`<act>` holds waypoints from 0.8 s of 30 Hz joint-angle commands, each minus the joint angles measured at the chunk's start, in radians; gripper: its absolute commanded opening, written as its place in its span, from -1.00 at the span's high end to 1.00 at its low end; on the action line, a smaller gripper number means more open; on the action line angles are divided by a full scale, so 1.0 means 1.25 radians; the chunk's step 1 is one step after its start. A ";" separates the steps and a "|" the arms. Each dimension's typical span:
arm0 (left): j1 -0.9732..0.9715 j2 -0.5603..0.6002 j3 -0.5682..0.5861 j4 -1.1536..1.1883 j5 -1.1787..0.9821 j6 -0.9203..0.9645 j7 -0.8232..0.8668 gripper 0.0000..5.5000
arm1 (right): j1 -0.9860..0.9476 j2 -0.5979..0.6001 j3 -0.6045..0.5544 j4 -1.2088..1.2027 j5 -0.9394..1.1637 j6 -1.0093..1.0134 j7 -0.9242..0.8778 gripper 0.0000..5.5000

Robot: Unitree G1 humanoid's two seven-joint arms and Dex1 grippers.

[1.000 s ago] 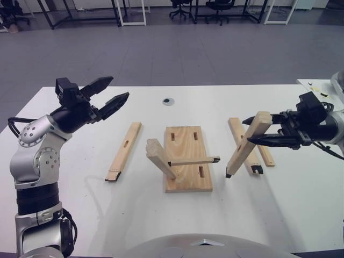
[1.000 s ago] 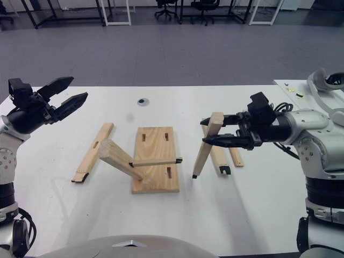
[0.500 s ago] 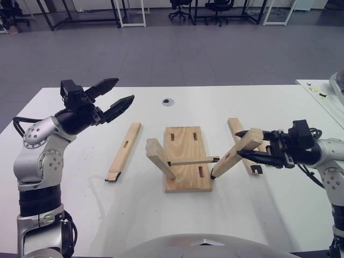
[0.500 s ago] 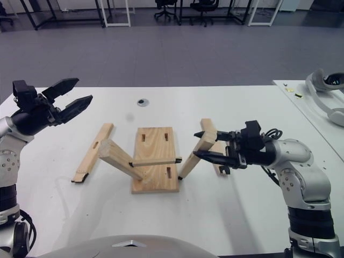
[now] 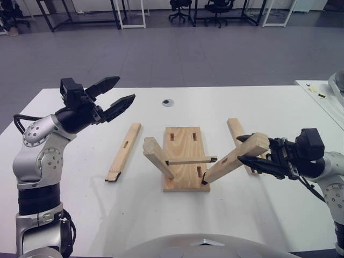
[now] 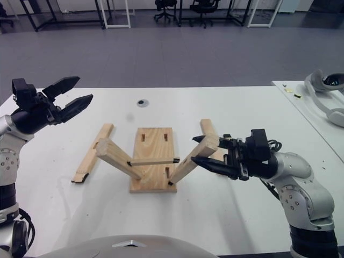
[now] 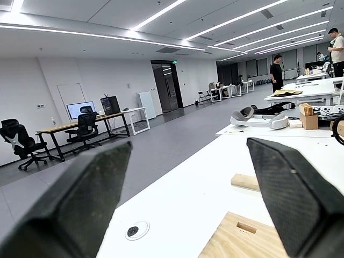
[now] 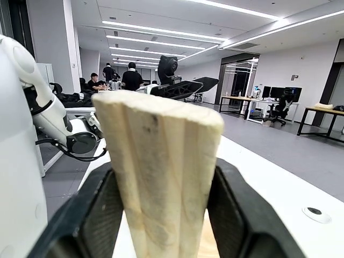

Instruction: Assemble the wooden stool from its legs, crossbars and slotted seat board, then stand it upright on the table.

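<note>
The slotted seat board (image 5: 183, 141) lies flat mid-table. On it leans one leg (image 5: 157, 157) with a crossbar (image 5: 191, 160) stuck in its side, pointing right. My right gripper (image 5: 239, 149) is shut on a second leg (image 5: 228, 162), tilted, its lower tip down on the board by the crossbar's free end. Up close, that leg (image 8: 161, 177) sits between the fingers (image 8: 86, 215). My left gripper (image 5: 125, 88) hangs open above the table's back left, holding nothing; between its fingers (image 7: 80, 199) the board (image 7: 242, 244) is visible.
A slotted piece (image 5: 124, 150) lies flat left of the board. Another piece (image 5: 235, 129) lies on the right, behind the held leg. A round cable port (image 5: 169, 101) sits at the table's back. A white headset (image 6: 325, 80) rests on the neighbouring table at far right.
My right gripper has come down and leftward with the leg, tipping it lower until its tip reached the seat board beside the crossbar. The left gripper has moved slightly right, still open.
</note>
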 commanded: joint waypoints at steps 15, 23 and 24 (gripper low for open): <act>0.066 0.000 0.008 -0.069 -0.015 -0.001 0.022 -0.43 | -0.205 -0.162 0.090 0.252 -0.123 -0.126 0.211 0.22; 0.130 -0.033 0.013 -0.124 -0.008 -0.026 0.066 -0.43 | -0.320 -0.224 0.158 0.321 -0.149 -0.098 0.267 0.22; 0.141 -0.038 0.015 -0.131 -0.008 -0.031 0.071 -0.43 | -0.321 -0.234 0.167 0.325 -0.149 -0.097 0.267 0.22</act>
